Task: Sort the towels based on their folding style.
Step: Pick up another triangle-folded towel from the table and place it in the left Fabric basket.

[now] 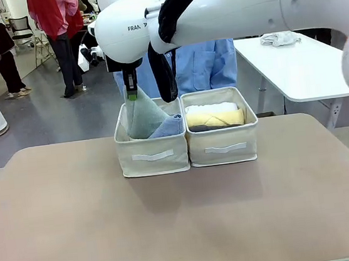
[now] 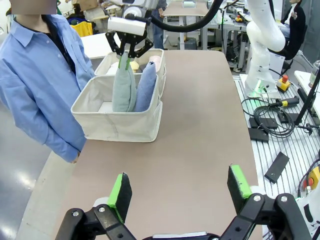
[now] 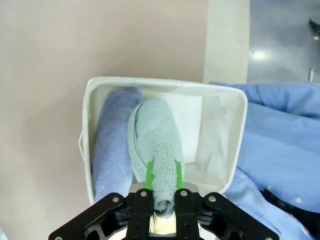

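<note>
Right end effector (image 1: 132,92) pinching grey-green cone towel (image 1: 142,116) in left bin (image 1: 152,155), tan table (image 1: 173,225), grey floor (image 1: 53,119)

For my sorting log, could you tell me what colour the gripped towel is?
Grey-green towel, clearest in the right wrist view.

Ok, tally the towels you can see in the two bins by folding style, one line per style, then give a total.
Cone-shaped folds: 2, the grey-green towel pinched by the right end effector and the lavender-blue towel, both in the left bin.
Rolled cylinders: 4 visible, white, yellow, dark grey, pink, in the right bin.
Total: 6.
</note>
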`<move>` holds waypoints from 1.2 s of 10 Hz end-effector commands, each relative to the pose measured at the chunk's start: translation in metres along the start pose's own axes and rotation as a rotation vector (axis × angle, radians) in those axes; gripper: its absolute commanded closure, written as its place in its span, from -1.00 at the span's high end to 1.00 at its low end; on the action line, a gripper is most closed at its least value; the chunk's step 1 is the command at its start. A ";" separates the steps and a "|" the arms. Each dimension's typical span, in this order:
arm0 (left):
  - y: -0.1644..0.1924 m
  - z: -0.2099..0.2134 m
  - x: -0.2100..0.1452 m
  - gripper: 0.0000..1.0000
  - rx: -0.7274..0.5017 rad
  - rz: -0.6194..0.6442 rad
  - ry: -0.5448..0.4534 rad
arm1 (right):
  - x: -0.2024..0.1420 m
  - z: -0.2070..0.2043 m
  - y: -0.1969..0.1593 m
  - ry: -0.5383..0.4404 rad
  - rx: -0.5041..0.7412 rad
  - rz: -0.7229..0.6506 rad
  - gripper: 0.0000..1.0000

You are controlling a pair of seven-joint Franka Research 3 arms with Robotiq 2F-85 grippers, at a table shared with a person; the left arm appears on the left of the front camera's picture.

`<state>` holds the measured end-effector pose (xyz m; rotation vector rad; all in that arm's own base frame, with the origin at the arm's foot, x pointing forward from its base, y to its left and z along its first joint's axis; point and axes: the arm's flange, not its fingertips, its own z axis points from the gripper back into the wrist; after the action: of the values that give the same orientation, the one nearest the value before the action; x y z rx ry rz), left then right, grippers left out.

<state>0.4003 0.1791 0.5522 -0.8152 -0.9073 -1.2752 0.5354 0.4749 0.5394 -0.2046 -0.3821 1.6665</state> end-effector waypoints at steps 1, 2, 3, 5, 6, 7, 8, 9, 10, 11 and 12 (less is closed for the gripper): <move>-0.001 0.001 0.001 1.00 0.000 -0.008 -0.004 | 0.014 -0.005 -0.017 0.014 0.005 0.002 -0.71; -0.001 0.001 0.001 1.00 0.000 -0.008 -0.004 | 0.014 -0.014 -0.022 0.016 -0.003 -0.026 -0.71; -0.001 0.001 0.001 1.00 0.000 -0.008 -0.004 | 0.013 -0.026 -0.028 0.024 -0.013 -0.073 -0.71; -0.001 0.001 0.001 1.00 0.000 -0.008 -0.004 | 0.009 -0.045 -0.039 0.020 -0.051 -0.149 -0.71; -0.001 0.001 0.001 1.00 0.000 -0.008 -0.004 | 0.008 -0.051 -0.041 0.021 -0.057 -0.159 -0.71; -0.001 0.001 0.001 1.00 0.000 -0.008 -0.004 | 0.008 -0.055 -0.042 0.014 -0.054 -0.159 -0.71; -0.001 0.001 0.001 1.00 0.000 -0.008 -0.004 | 0.007 -0.060 -0.041 0.002 -0.034 -0.155 -0.71; -0.001 0.001 0.001 1.00 0.000 -0.008 -0.004 | 0.007 -0.066 -0.040 -0.007 -0.015 -0.150 -0.71; -0.001 0.001 0.001 1.00 0.000 -0.008 -0.004 | 0.009 -0.073 -0.038 -0.022 0.022 -0.137 -0.71; -0.001 0.001 0.001 1.00 0.000 -0.008 -0.004 | 0.010 -0.078 -0.037 -0.017 0.037 -0.134 -0.71; -0.001 0.001 0.001 1.00 0.000 -0.008 -0.004 | 0.009 -0.083 -0.036 -0.009 0.046 -0.142 -0.71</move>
<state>0.4003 0.1791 0.5521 -0.8154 -0.9072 -1.2750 0.5871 0.4906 0.4721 -0.1498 -0.3703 1.5425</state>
